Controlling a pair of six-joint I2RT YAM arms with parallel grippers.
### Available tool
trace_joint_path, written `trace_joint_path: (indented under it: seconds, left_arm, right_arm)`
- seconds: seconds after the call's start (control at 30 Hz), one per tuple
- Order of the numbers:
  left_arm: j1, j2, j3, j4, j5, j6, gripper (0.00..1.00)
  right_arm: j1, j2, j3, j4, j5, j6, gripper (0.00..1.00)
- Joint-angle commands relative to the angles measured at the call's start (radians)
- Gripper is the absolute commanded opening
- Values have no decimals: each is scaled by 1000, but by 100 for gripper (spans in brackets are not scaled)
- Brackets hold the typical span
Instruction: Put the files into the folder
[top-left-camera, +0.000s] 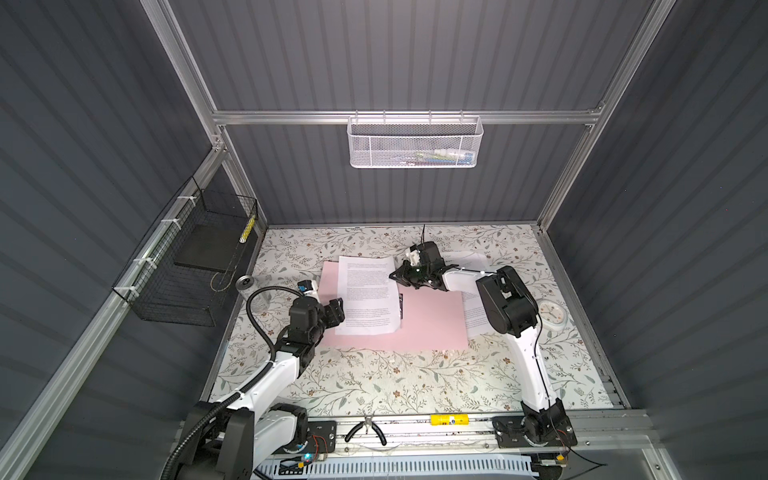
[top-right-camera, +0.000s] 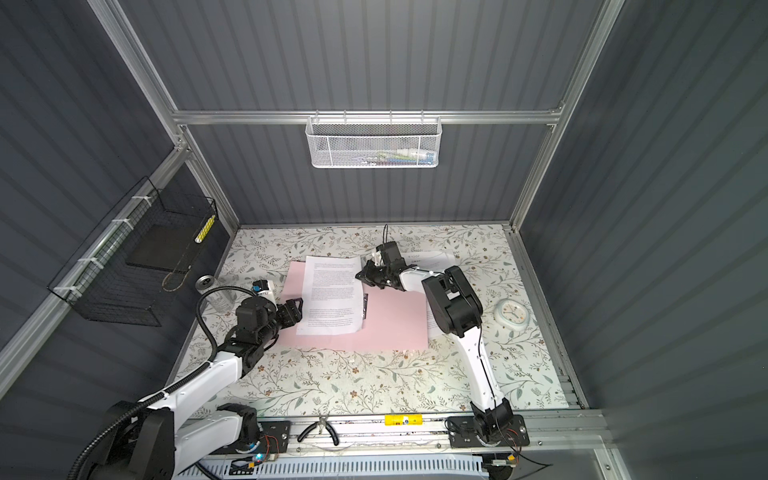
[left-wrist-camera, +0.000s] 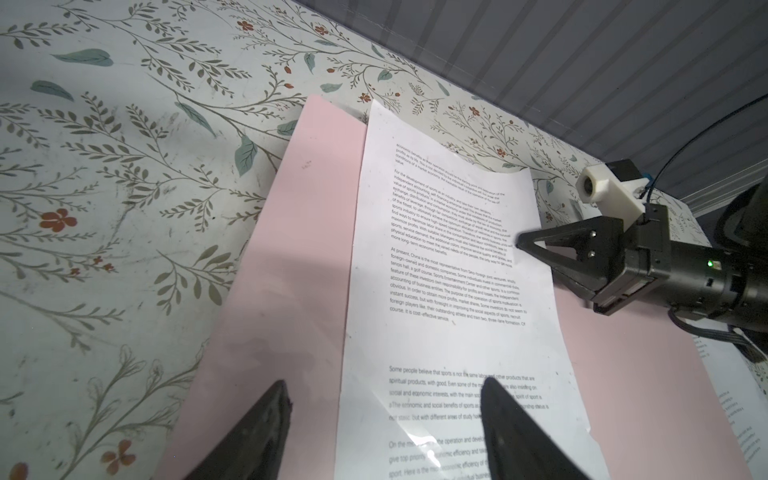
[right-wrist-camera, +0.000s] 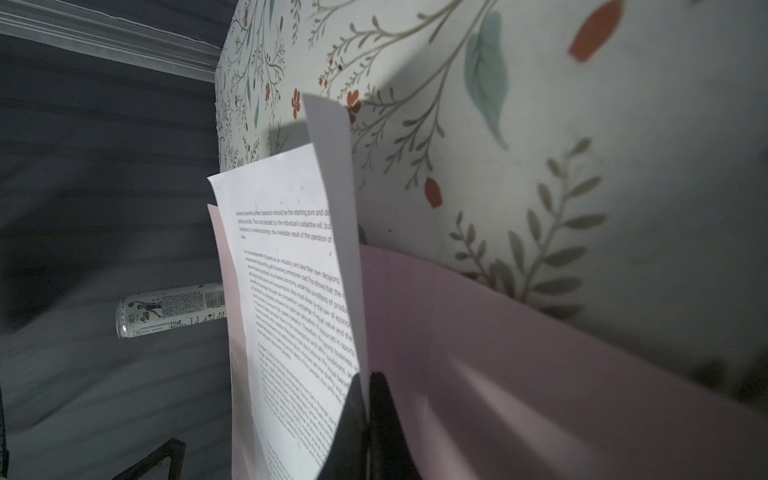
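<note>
Files (top-left-camera: 473, 318) lie on both sides of the right end effector (top-left-camera: 394, 275). Its jaws are together, pinched on the right long edge of one sheet (top-left-camera: 368, 295); in the right wrist view this edge curls up. Left of this end effector the sheet lies on the left leaf of the open folder (top-left-camera: 432, 328), long axis running away from the robot, the clip (top-left-camera: 401, 303) just beside its edge. Right of it, more sheets lie off the folder, partly under the right arm. The left end effector (left-wrist-camera: 386, 382), jaws apart and empty, hovers over the sheet's near left corner. I judge the right arm is nearer to the loose files, so the next pickup is its work.
</note>
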Motion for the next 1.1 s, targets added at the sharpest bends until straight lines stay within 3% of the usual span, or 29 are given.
trace_joint_path:
  seconds: [0.0,0.83,1.07]
  left_arm:
    - [7,-18,14,-11,-21,3,73]
    - [7,-58,2,-49,-46,0,72]
    - [7,-78,-4,-60,-55,0,72]
  right_arm:
    - [9,-38,-11,34,38,22,0]
    - [86,-99,-88,20,202,100,0]
    - [102,-84,-78,32,197,107,0]
